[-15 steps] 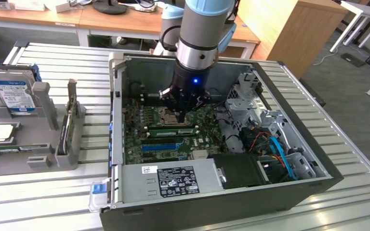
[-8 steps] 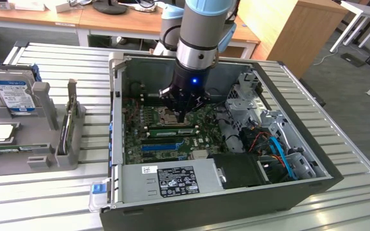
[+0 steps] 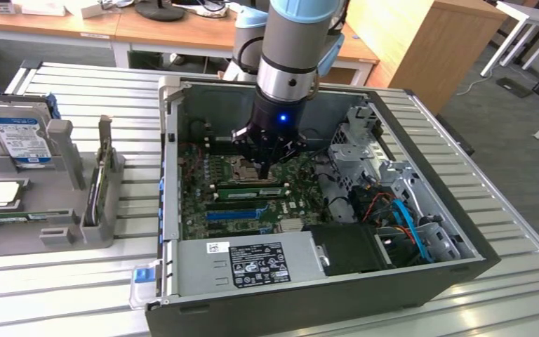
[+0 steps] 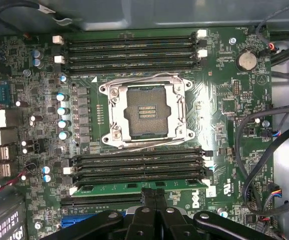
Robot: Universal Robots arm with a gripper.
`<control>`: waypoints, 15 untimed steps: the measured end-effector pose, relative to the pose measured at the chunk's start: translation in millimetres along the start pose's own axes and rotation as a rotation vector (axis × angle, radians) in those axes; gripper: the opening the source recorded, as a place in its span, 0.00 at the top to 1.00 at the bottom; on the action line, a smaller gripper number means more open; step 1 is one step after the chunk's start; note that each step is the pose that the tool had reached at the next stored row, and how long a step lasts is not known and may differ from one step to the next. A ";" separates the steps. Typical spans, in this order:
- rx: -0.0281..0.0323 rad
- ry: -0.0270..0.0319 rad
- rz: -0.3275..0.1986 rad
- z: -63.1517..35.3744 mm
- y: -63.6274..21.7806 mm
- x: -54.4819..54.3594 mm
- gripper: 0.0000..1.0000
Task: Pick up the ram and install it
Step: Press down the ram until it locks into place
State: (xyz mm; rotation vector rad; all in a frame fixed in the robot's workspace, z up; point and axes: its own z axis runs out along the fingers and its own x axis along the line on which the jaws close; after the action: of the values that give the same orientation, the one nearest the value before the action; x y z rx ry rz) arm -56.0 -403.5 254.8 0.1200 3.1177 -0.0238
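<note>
A: Inside the case (image 3: 393,98), on the board (image 4: 224,107), where does the ram (image 4: 134,187) sit now?

B: It lies in a slot just below the CPU socket (image 4: 144,112), the only green strip among the dark empty slots. The gripper (image 4: 155,197) stands right over its middle, jaws pressed together, the tips touching or almost touching its top edge. It pinches nothing.

A: So the pick-up is done?

B: I'd say so; the ram is off the rack and in the slot. Whether it is fully seated I can't tell. The pale latches at its ends look much like those of the empty slots, so the pressing home may be unfinished.

A: And what holds what?

B: The open case holds the board, a power supply (image 3: 250,263) along its near side, and cables (image 3: 403,217) by the drive cage. To the exterior view's left, the grey rack (image 3: 59,210) holds a hard drive (image 3: 19,137) upright and some flat parts.
</note>
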 end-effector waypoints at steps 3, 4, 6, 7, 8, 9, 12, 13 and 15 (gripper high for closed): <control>0.0004 0.0025 0.000 0.0 0.0 -0.1 0.90; 0.0004 0.0040 0.000 0.0 0.0 -0.1 0.90; 0.0007 0.0073 -0.001 0.0 0.0 -0.1 0.90; 0.0007 0.0087 -0.001 0.0 0.0 -0.1 0.90; 0.0007 0.0088 -0.001 0.0 0.0 -0.1 0.90; 0.0008 0.0088 -0.001 0.0 0.0 -0.1 0.90; 0.0008 0.0089 -0.002 0.0 0.0 -0.1 0.90; 0.0008 0.0089 -0.005 0.0 0.0 -0.1 0.90; 0.0005 0.0087 -0.014 0.0 0.0 -0.1 0.90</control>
State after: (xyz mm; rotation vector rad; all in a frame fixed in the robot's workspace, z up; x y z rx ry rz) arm -55.9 -403.5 254.7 0.0987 3.1272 -0.0244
